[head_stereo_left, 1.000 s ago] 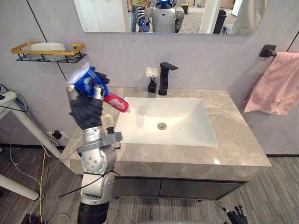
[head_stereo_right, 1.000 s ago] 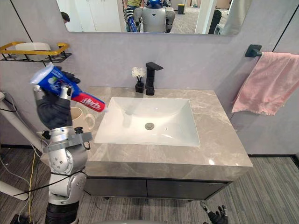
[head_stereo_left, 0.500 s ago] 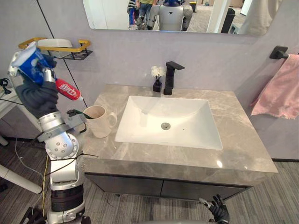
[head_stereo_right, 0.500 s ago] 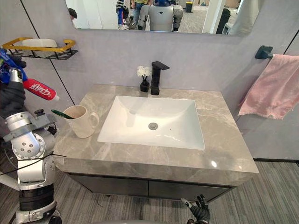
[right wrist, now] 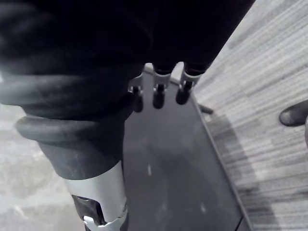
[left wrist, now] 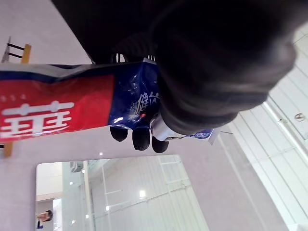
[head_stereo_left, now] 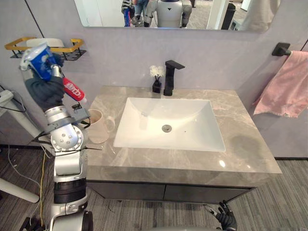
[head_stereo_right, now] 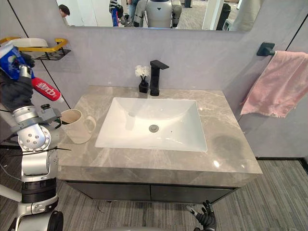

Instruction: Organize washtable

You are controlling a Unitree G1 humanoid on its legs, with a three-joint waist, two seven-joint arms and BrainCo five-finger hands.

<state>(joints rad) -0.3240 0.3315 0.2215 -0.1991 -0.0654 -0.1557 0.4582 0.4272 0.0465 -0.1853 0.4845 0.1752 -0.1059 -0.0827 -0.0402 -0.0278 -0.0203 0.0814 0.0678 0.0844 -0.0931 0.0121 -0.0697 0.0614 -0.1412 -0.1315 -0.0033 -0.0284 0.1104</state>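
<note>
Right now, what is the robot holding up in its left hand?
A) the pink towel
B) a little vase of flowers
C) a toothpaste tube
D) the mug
C: the left hand has its fingers curled round the red-and-blue toothpaste tube, while the mug stands on the counter and the pink towel hangs at the wall.

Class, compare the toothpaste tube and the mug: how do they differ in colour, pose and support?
The toothpaste tube is blue and red; the mug is cream. The tube is tilted, cap down, gripped aloft by the left hand; the mug stands upright on the counter. Both are left of the sink.
</note>
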